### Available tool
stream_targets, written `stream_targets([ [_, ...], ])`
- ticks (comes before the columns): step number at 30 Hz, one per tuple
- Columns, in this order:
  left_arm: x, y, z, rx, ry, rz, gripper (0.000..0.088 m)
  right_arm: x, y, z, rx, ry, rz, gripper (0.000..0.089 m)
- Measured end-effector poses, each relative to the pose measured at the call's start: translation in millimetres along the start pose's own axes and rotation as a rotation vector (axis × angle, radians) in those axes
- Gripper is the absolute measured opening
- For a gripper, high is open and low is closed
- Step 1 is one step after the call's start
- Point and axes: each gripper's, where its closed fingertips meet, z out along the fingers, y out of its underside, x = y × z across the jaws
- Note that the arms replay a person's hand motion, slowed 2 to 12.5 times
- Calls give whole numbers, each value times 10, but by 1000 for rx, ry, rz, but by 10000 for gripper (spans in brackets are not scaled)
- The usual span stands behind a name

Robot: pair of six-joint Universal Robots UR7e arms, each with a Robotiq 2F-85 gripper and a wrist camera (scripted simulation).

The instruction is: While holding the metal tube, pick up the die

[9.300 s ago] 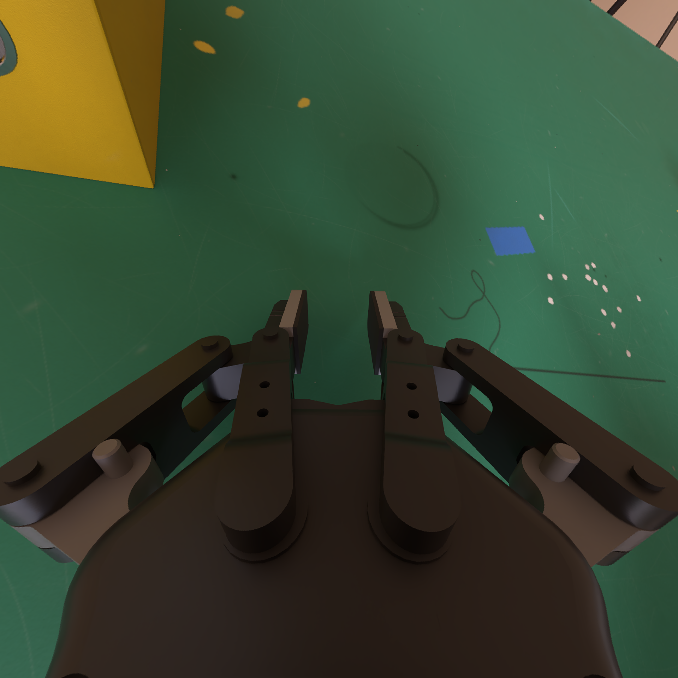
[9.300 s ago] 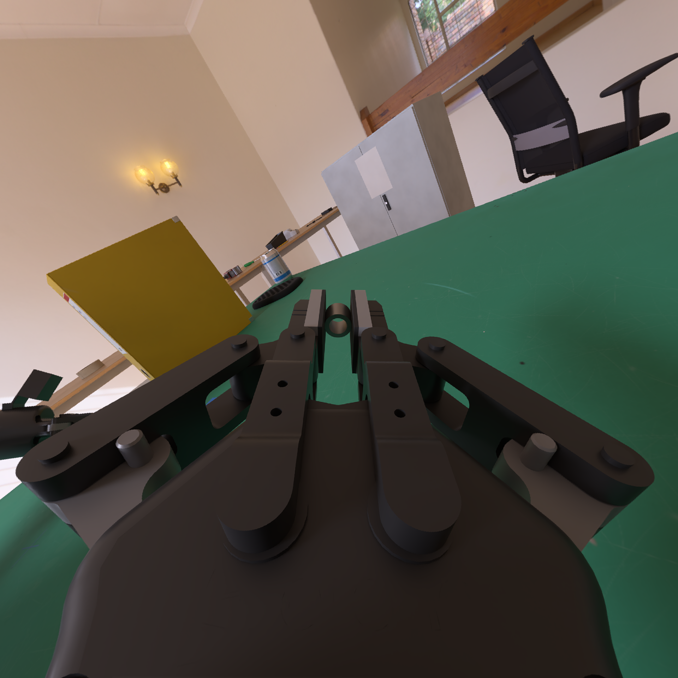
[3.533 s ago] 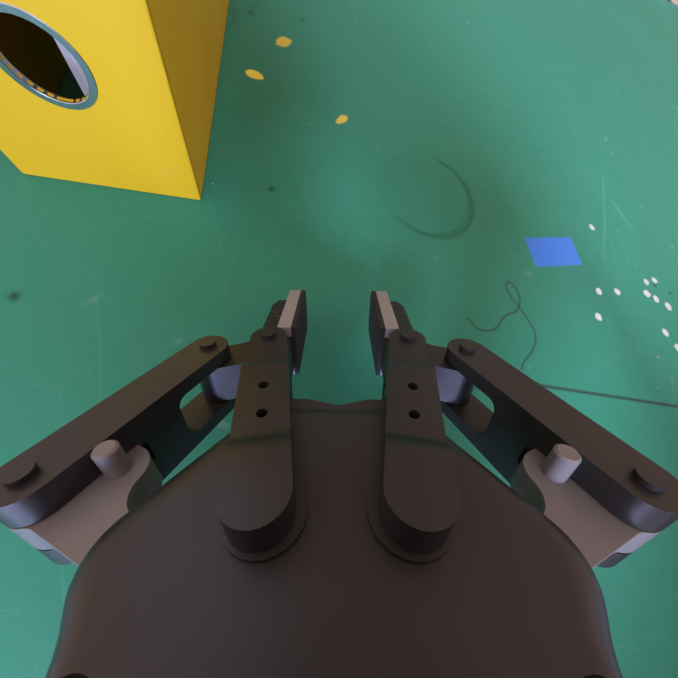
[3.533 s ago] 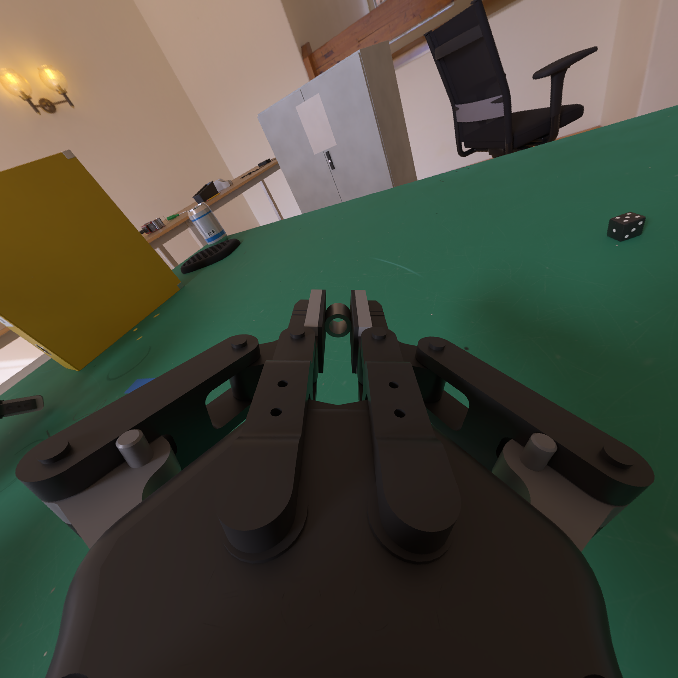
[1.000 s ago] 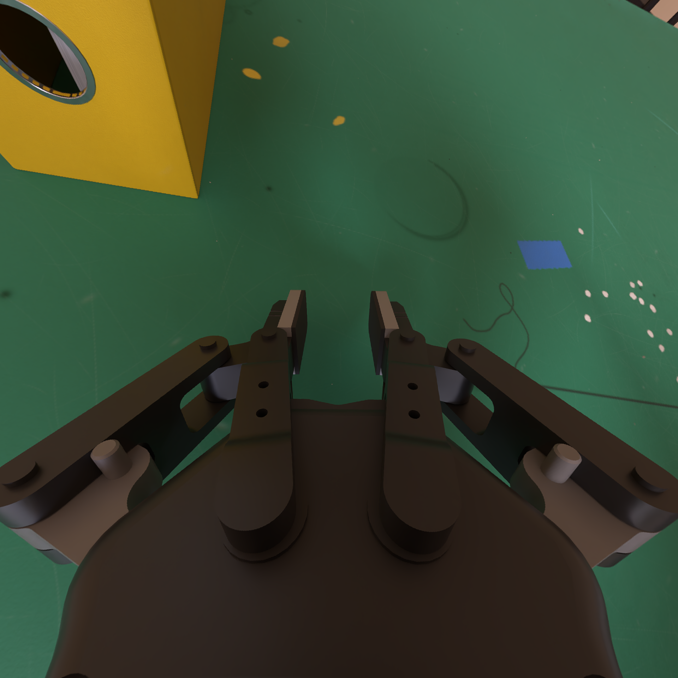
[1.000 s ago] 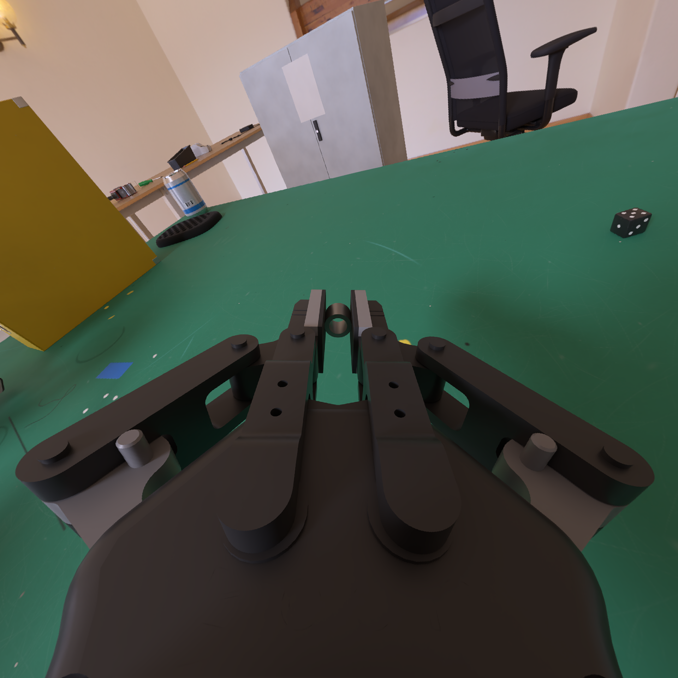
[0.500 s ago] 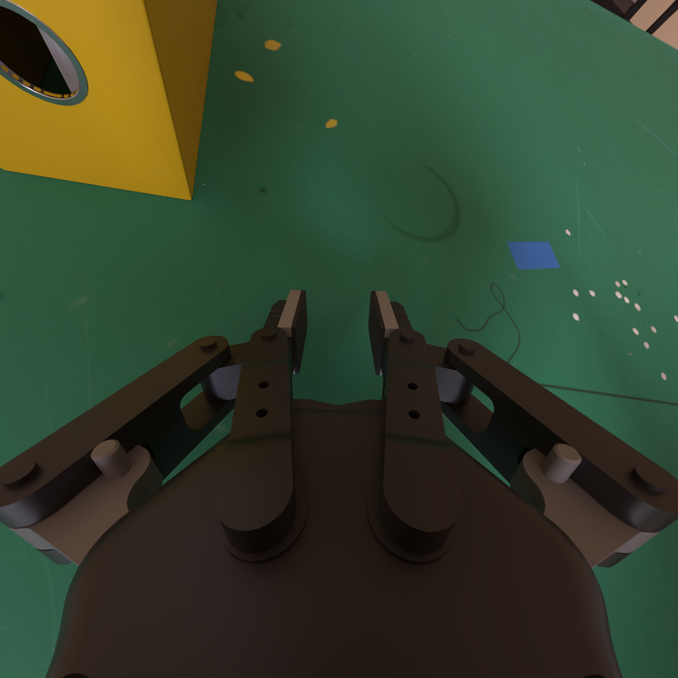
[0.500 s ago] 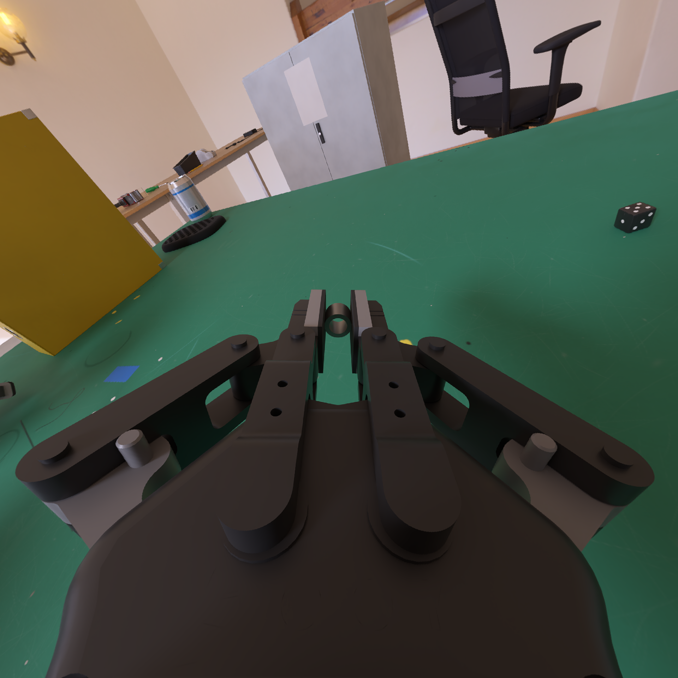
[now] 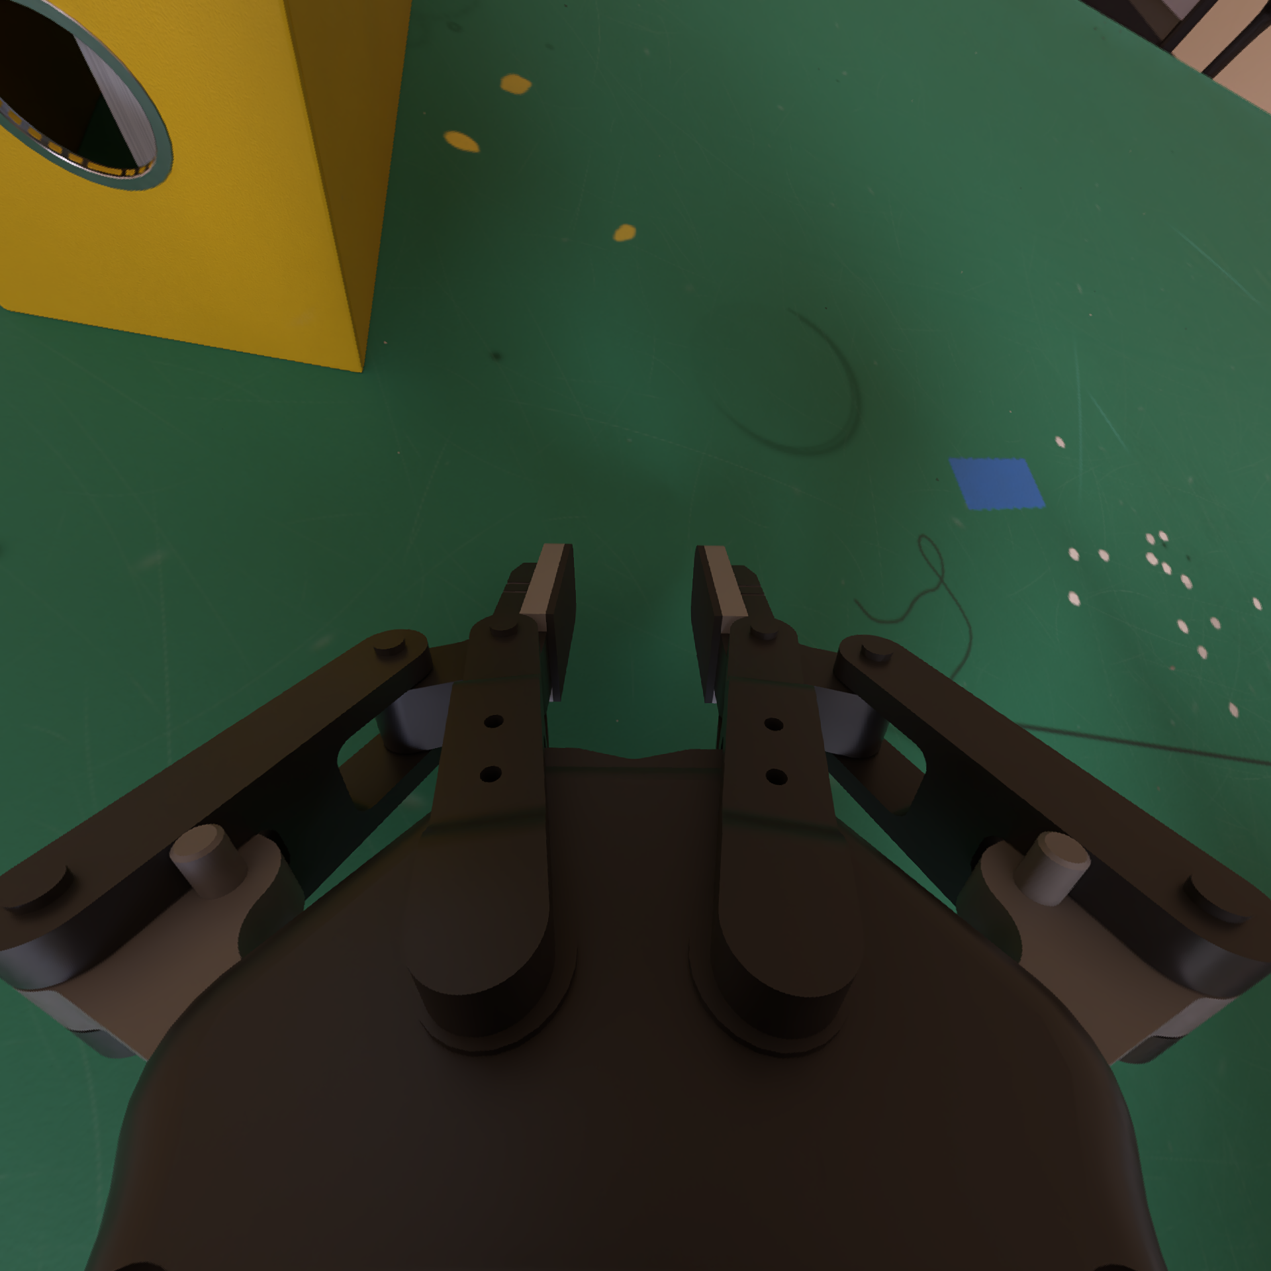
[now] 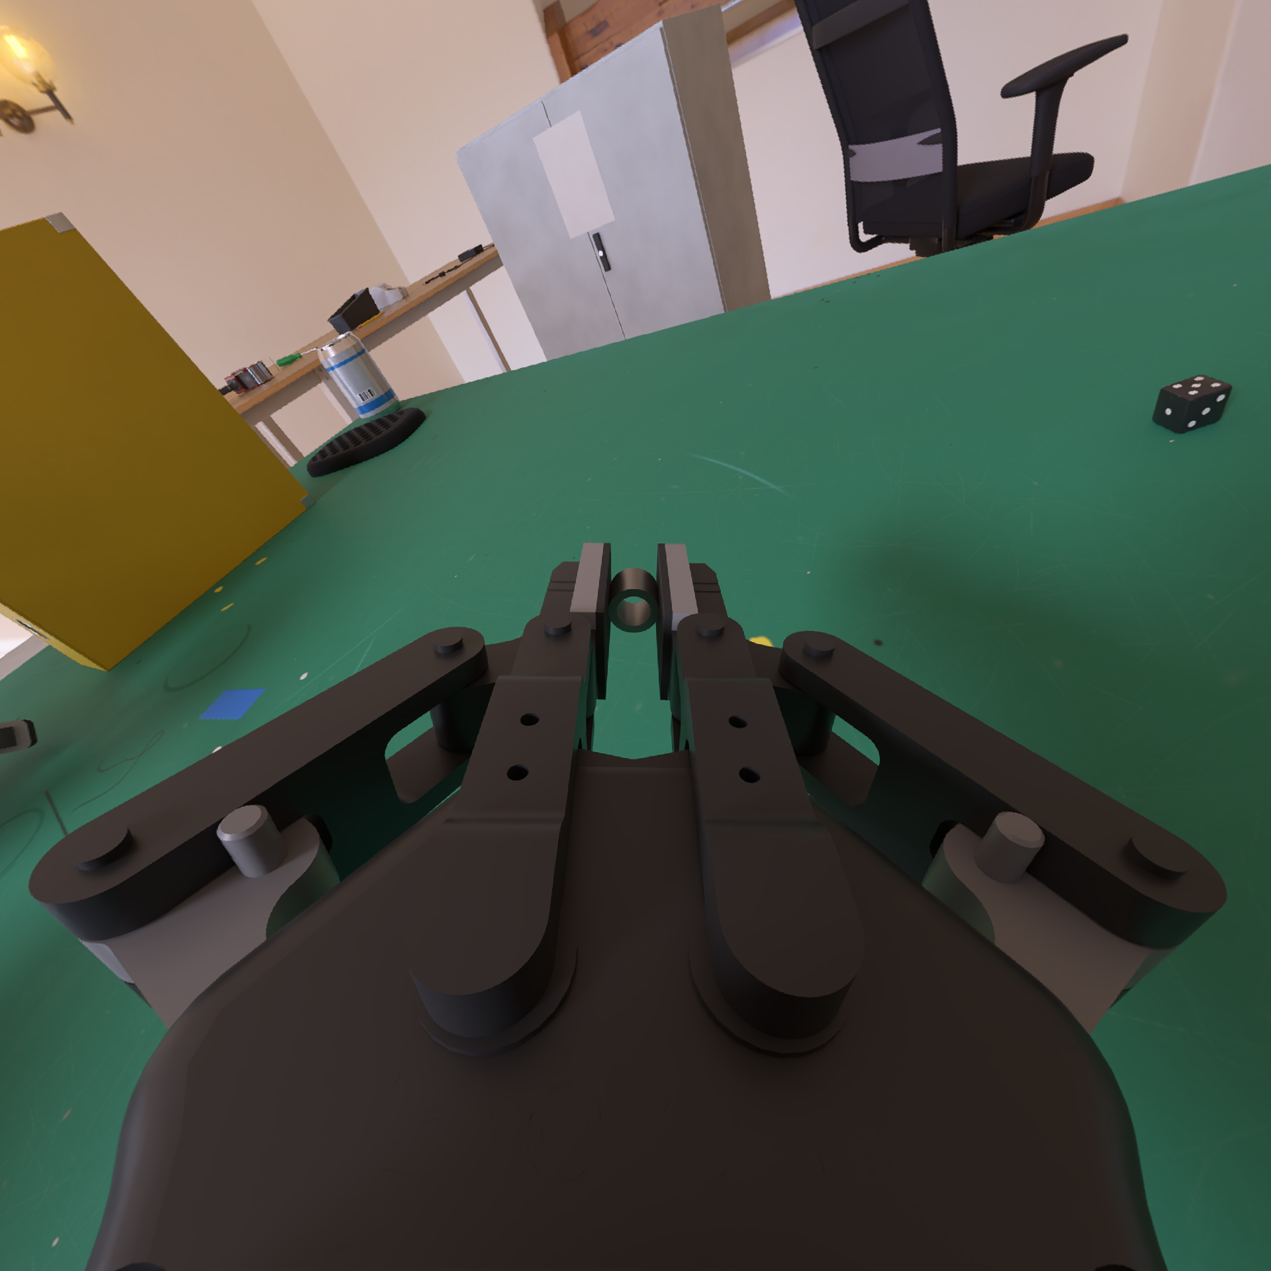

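While right fingers pinch hollow metal tube, left fingers spread; black cube die apart.

Both grippers matte black w/ grey pads, pins.

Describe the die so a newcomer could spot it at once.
Start from the green table in the right wrist view and look toward its far right side, below the black office chair. The die sits alone there: a small black cube with white dots.

Open mat w/ yellow box far left
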Motion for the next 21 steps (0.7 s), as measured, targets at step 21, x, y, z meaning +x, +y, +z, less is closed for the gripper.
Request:
stream_targets([
  [21, -2, -1, -1, -1, 0, -1, 310, 5, -2, -1, 2, -1, 6, 118],
])
